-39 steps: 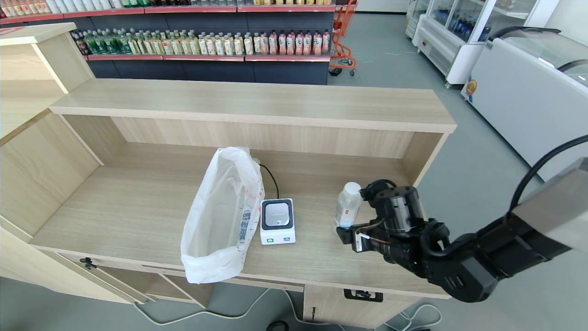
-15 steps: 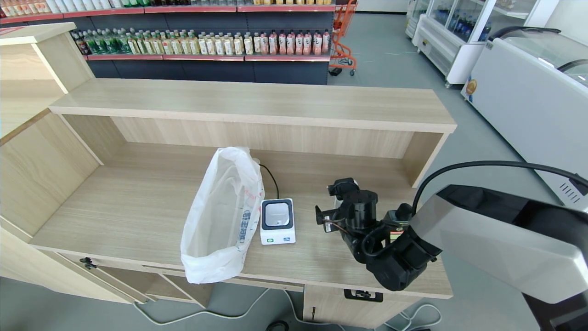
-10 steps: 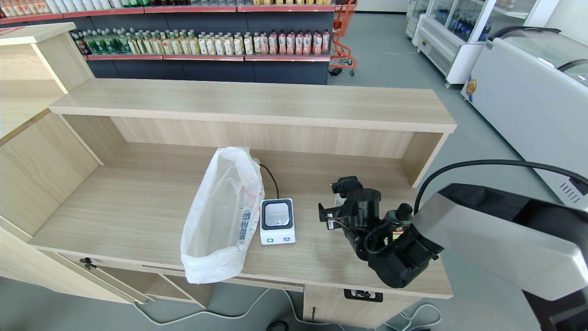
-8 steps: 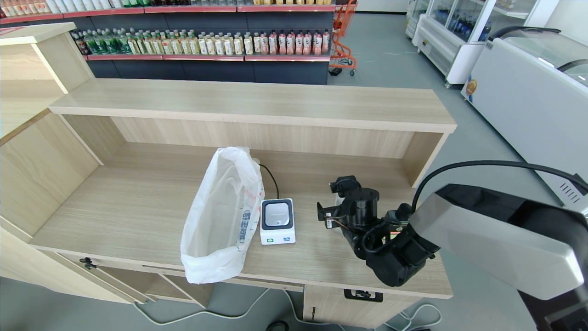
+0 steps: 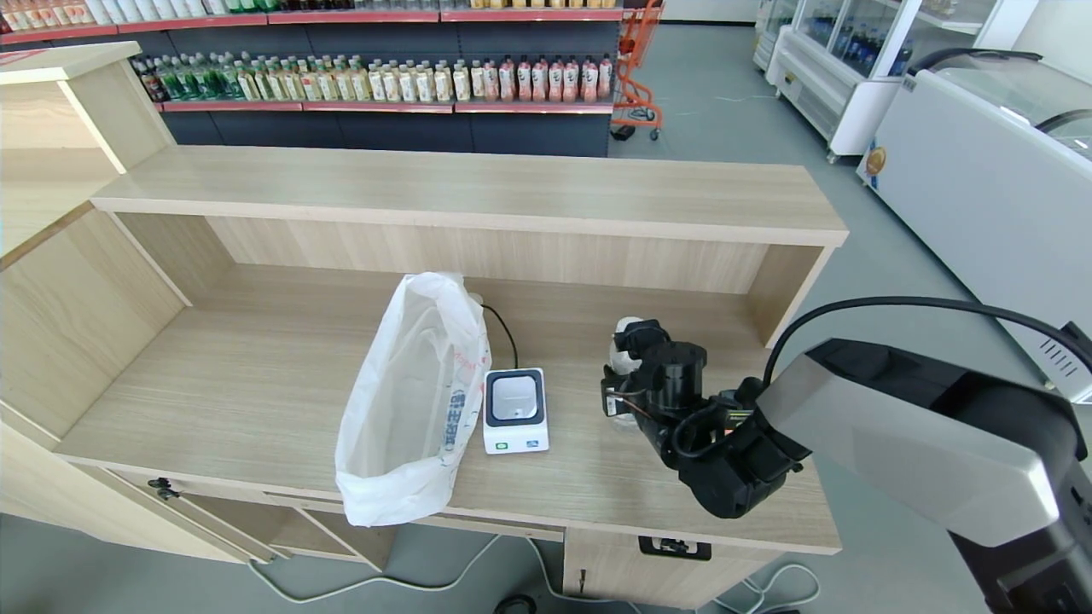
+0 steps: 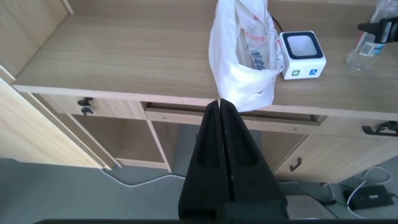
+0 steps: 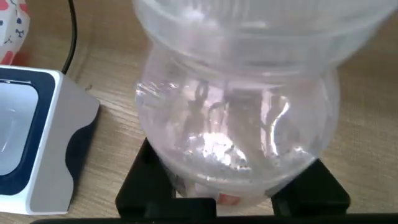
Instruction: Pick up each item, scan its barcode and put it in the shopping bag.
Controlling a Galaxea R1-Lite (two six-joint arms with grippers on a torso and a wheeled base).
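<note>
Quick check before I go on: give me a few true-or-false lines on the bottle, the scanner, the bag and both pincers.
1. The right pincer is closed on the bottle. True.
2. The bottle is already in the bag. False: it is in the pincer, outside the bag.
3. The scanner stands between the bag and the bottle. True.
4. The left pincer is wide open. False: its fingers are pressed together.
5. The bag is on the scanner's right. False: it stands on its left.

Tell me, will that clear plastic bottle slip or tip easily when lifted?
The clear plastic bottle has a smooth, rounded wall, so it is probably slippery. It looks tall and narrow, so it would likely tip easily if nudged.
</note>
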